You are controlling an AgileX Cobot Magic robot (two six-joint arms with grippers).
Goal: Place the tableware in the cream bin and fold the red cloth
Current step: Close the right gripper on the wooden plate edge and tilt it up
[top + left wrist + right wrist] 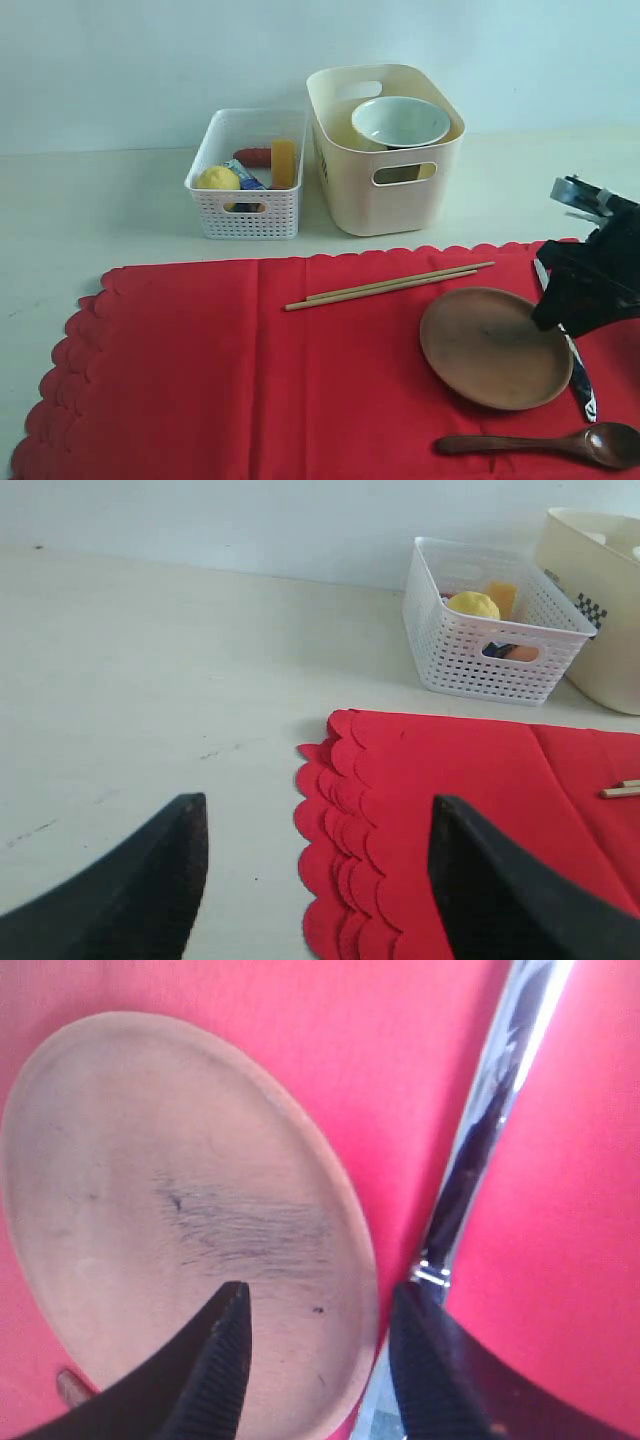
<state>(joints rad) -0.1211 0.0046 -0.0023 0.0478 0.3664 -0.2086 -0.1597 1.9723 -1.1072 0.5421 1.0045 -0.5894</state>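
Found the right gripper point(320, 1300) low over the edge of the brown round wooden plate point(170, 1190), fingers parted and gripping nothing, one above the plate's matte, scuffed face, the other out past the rim. Saw that thin rim running straight through the gap, so judged a pinch on the edge the likely next move. Noted the long silver knife point(490, 1130) just beside the plate, slim and glossy, long axis running alongside the rim and close under the outer finger; reckoned some risk of nipping it too. Placed plate, knife, dark wooden spoon point(560, 443) and pale wooden chopsticks point(390, 285) all on the large red scalloped cloth point(220, 370). Spotted the pale green-white bowl point(400, 120) already inside the tall cream plastic bin point(350, 190), well apart from the plate, beyond the cloth's far edge, next to a white perforated basket point(250, 215). Caught the left gripper point(318, 805) parted too, empty, by the cloth's scalloped edge, far from the plate, so called this one for the right arm
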